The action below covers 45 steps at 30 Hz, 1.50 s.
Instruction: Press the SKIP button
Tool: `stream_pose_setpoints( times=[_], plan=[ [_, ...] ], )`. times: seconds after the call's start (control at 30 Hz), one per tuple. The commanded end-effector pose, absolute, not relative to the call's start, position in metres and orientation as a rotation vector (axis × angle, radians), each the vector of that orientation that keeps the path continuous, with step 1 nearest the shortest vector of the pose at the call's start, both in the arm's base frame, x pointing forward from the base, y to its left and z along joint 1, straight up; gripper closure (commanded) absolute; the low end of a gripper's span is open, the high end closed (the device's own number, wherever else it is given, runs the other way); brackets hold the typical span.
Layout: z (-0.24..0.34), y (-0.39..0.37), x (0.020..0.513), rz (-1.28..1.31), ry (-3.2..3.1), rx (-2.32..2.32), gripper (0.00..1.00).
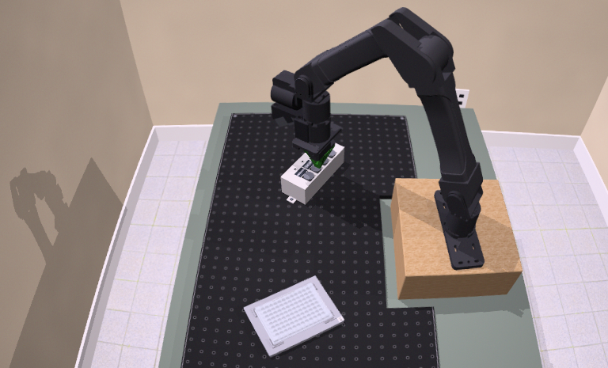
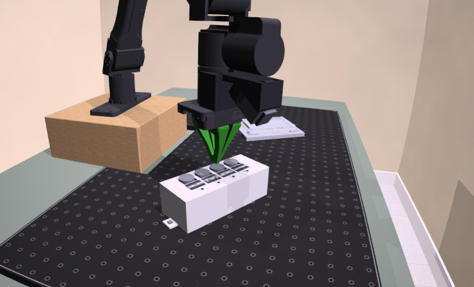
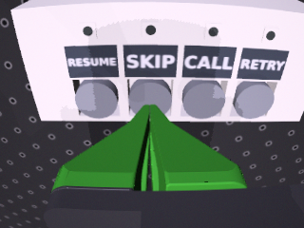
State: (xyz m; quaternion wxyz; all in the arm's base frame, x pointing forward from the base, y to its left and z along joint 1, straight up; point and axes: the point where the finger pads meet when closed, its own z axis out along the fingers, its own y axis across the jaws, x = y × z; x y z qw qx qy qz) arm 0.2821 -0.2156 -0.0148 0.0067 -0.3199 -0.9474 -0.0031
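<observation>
green fingers on the gripper [image 3: 150, 109] are clenched together with nothing between them, so they make one narrow tip for poking. it sits right at the skip button [image 3: 144, 91], second along the white panel [image 2: 223, 196]. all four lamps look dark. the well plate [image 1: 293, 311] sits well apart.

Grey-green bench [image 1: 475, 337] carries black perforated mat [image 1: 286, 256] with regular hole grid; mat has rectangular cut-out at one side. Tan wooden block [image 1: 416, 256] sits in cut-out, directly on bench. White-tiled floor [image 1: 134, 275] surrounds bench, bordered by low white kerb [image 1: 130, 199]. Beige walls [image 1: 224, 46] behind. White wall socket [image 1: 461, 96] on rear wall, partly hidden.
</observation>
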Motion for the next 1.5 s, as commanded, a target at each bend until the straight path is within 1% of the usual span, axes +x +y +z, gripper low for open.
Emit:
stream_pose_setpoints(
  times=[0.0, 0.37, 0.53, 0.73, 1.47],
  plan=[
    [-0.010, -0.223, 0.291, 0.015, -3.003, -1.029, 1.00],
    [-0.010, -0.223, 0.290, 0.015, -3.001, -1.029, 1.00],
    [-0.023, -0.217, 0.282, -0.006, -2.965, -1.016, 1.00],
    [-0.018, -0.220, 0.286, 0.005, -2.985, -1.023, 1.00],
    [-0.032, -0.216, 0.282, -0.007, -2.963, -1.015, 1.00]
  ],
)
